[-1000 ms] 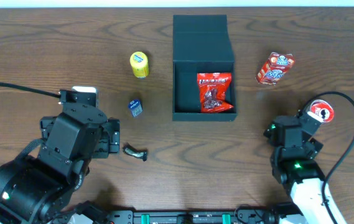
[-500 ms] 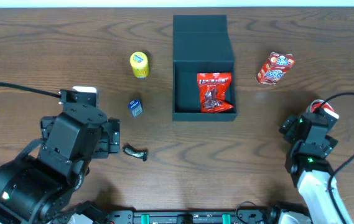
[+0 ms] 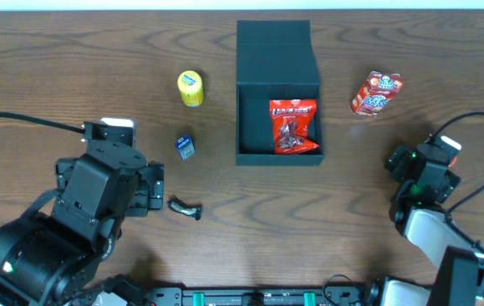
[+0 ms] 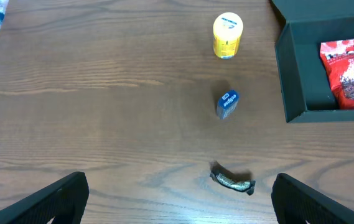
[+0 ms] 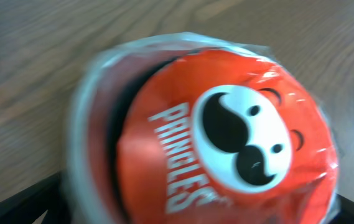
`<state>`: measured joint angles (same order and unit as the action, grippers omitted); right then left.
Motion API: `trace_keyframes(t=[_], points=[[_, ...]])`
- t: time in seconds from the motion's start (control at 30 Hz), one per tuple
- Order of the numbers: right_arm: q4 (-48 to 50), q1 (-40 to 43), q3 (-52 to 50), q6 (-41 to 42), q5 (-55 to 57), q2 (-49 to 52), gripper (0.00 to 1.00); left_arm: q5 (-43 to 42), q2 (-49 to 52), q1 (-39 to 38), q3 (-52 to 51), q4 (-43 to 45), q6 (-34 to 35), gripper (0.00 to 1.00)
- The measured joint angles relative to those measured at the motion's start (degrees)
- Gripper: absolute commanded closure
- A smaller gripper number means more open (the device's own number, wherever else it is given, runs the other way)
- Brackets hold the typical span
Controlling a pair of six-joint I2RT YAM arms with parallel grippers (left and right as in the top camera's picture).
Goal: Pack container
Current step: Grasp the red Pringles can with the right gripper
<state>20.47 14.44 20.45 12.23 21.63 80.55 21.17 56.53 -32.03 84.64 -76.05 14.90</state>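
We've one snack bag (image 3: 293, 126) in the container (image 3: 273, 51); left gripper (image 4: 180, 202) gapes empty, right gripper (image 5: 183, 211) gapes empty over the unpacked Pringles can (image 5: 226, 143).

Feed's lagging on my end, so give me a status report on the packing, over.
Left hand open over table. Right hand open over Pringles can. Container lid open, red snack bag inside. Nothing blocking its opening.
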Motion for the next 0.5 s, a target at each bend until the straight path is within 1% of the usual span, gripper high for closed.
trace_keyframes(t=[0.2,0.5], points=[[3.1,3.2,0.0,-1.4,-1.8,0.8,0.01,0.0,1.0,0.0,0.0,0.4,-0.1,0.05],[5.8,3.7,0.0,-3.6,-5.0,2.1,0.01,-0.3,5.1,0.0,0.0,1.5,-0.1,0.05]])
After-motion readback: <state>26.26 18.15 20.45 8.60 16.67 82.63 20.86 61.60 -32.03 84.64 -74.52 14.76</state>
